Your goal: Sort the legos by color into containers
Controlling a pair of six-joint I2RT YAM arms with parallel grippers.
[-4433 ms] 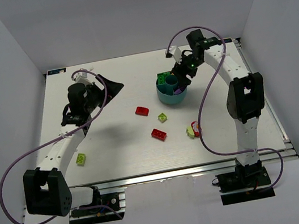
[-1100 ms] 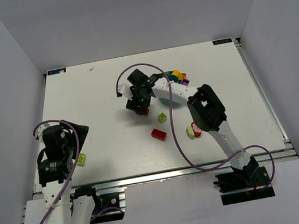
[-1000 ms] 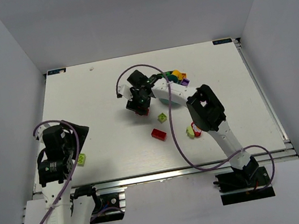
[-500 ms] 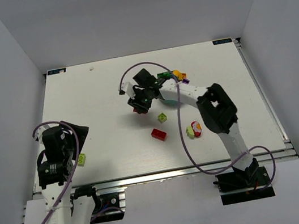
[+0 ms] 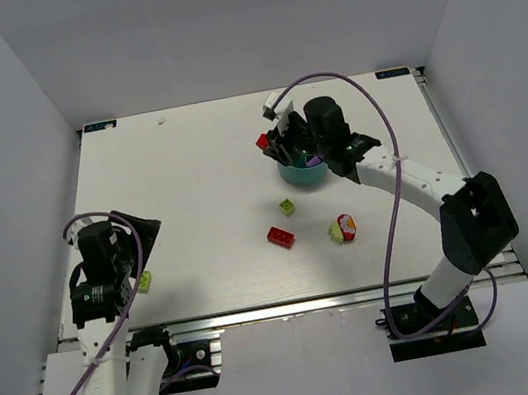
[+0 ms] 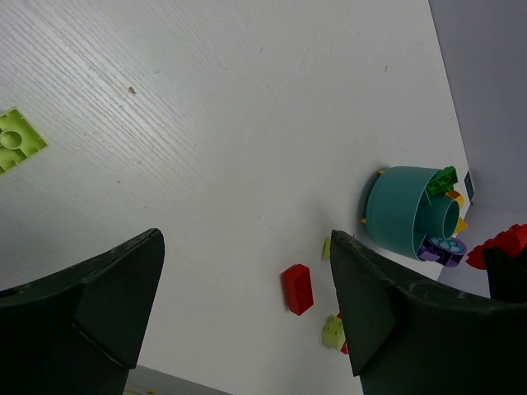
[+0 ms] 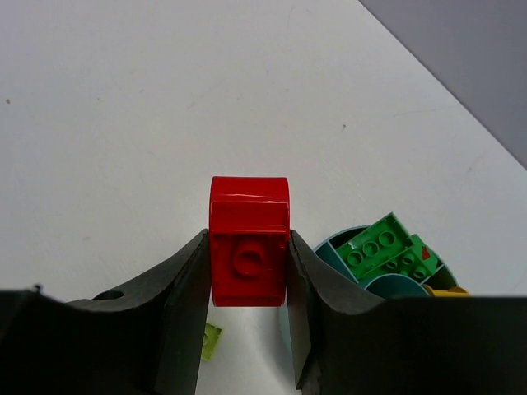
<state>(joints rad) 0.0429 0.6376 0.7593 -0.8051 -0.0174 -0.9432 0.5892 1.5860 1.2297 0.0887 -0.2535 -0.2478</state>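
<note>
The right claw (image 7: 247, 247) is clamping a red lego (image 7: 249, 216), whose long side is running along the fingers. The teal bowl (image 5: 302, 177) is lying just ahead and to the right of the claw in the wrist view, near and partly beneath it, with green legos (image 7: 380, 241) in its closest wedge. A short shift that way is probably needed. The left claw (image 6: 245, 247), with its jaws apart and empty, is hovering well apart from the bowl, so it is the farther arm.

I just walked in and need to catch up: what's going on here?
The right gripper pinches a small red plastic brick close to the round teal plastic divided bowl, which holds green bricks. The left gripper hangs open near a flat lime brick. A second red brick lies loose on the white table.
</note>
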